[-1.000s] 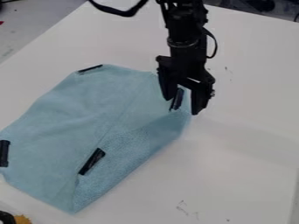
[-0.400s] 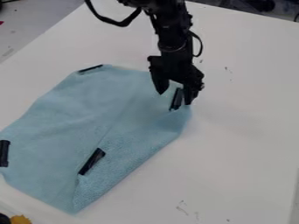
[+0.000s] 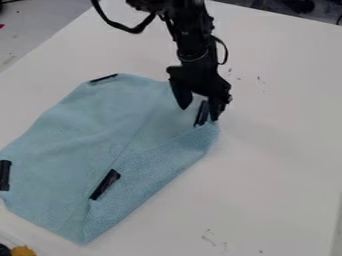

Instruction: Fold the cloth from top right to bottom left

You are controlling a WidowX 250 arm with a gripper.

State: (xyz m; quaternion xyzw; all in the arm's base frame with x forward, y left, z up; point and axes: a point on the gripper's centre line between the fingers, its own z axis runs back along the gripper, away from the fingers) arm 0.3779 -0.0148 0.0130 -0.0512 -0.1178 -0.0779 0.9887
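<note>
Cloth (image 3: pixel 100 130), light blue, lies on the white table (image 3: pixel 280 165), left of ctr, running from the left edge of view to approx mid-scene. Partly folded: along its near right side a coarser-textured flap (image 3: pixel 150 175) lies turned over the rest, w/ its inner edge running diag. from the far right corner area down to the near tip. Rest of the cloth is fairly flat w/ a few soft wrinkles and a faint diag. line btwn the far edge and the flap.

Four black strips on the cloth: a far strip (image 3: pixel 103 78) at the far edge, a left strip (image 3: pixel 5 175) at the left edge, a middle strip (image 3: pixel 105 184) at the flap's inner edge, and a right strip (image 3: pixel 202 113) nr the far right corner, tilted.

Black robot arm (image 3: pixel 190 37) comes in from the top edge, w/ a thick cable (image 3: pixel 130 27) looping out on its left and a thin cable (image 3: pixel 224 52) on its right. Gripper (image 3: pixel 198 109) hangs over the cloth's far right corner, fingers apart: one over the cloth left of the right strip, the other just right of that strip. Can't tell if either touches the fabric.

Small dark marks (image 3: pixel 208 236) on the tabletop, near side. Yellow-orange item (image 3: pixel 25 251) at the near left corner, partly cut off.
</note>
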